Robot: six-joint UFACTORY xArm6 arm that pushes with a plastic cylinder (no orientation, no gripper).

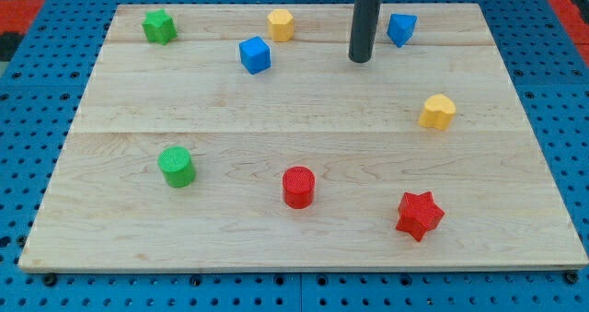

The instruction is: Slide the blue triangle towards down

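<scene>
The blue triangle (401, 28) lies near the view's top, right of centre, on the wooden board (304, 119). My tip (360, 60) is the lower end of a dark rod. It stands just to the left of the blue triangle and a little below it, apart from it by a small gap. The nearest other block on its left is the yellow hexagon.
A yellow hexagon (281, 24) and a green star (159, 26) lie along the top. A yellow heart-like block (438, 111) lies at the right. A green cylinder (176, 166), a red cylinder (298, 186) and a red star (419, 214) lie toward the bottom.
</scene>
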